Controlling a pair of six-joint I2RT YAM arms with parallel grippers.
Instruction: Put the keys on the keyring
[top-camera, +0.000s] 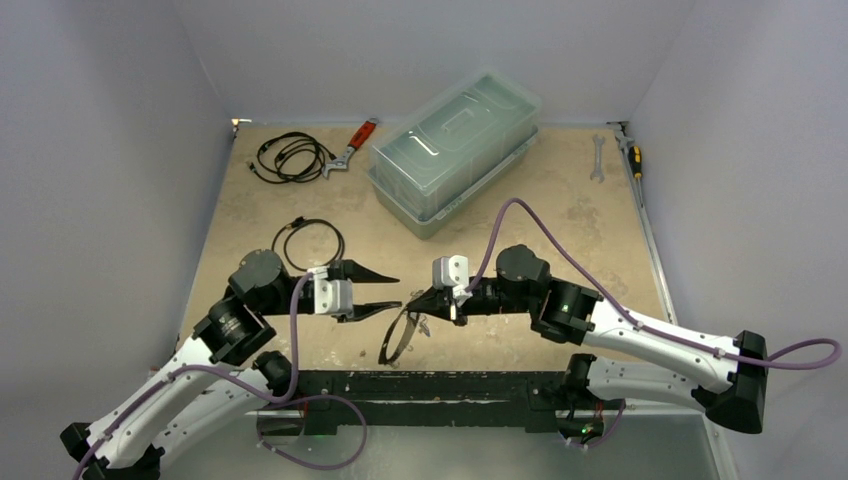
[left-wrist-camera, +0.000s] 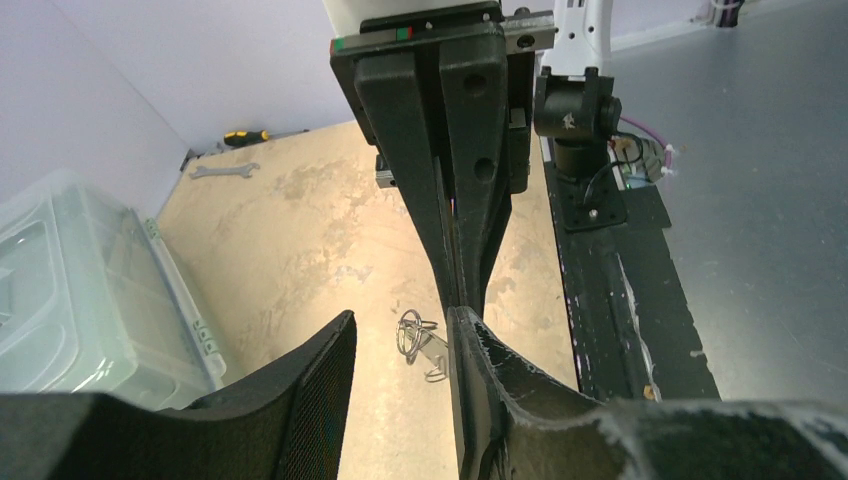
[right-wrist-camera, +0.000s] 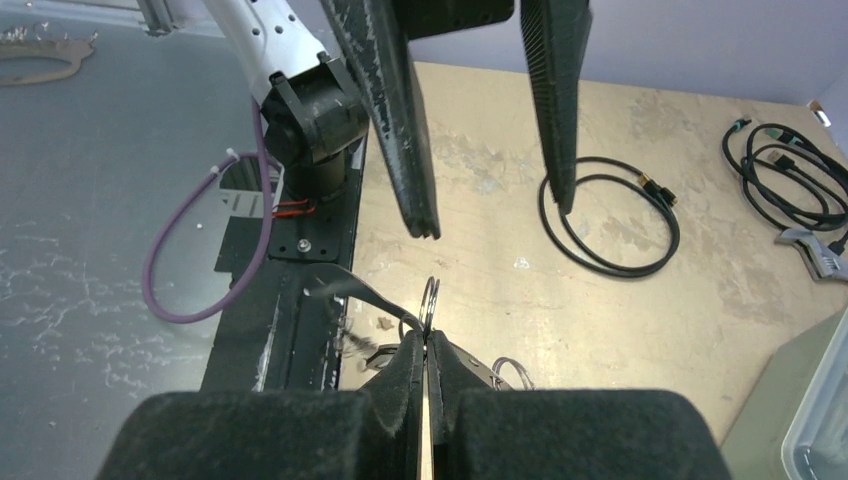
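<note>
At the near edge of the table (top-camera: 560, 230), just ahead of the two arm bases, we are pinching the keyring (right-wrist-camera: 362, 292) in the right gripper (right-wrist-camera: 427, 345). Its fingers are pressed together on the rim, and the thin hoop is reaching out toward the black rail. Its far side is hanging free. The left gripper (top-camera: 398, 292) is facing it, partly open and carrying nothing, with its tips near the right one but not touching. We are not finding the tagged keys in any view. Some small wire loops (left-wrist-camera: 412, 332) are lying just beside the right fingertips and may belong to them, but no tag is showing. As we judge it, we are presenting the hoop for threading, so we are aiming to hold it dead steady with the pinch kept away from the opening. The left gripper should be taking a key by its tag, leaving the hole free. It should be moving in slowly, because the hoop looks springy and could twist in the pinch, and the two sets of fingers are close enough to clash.
</note>
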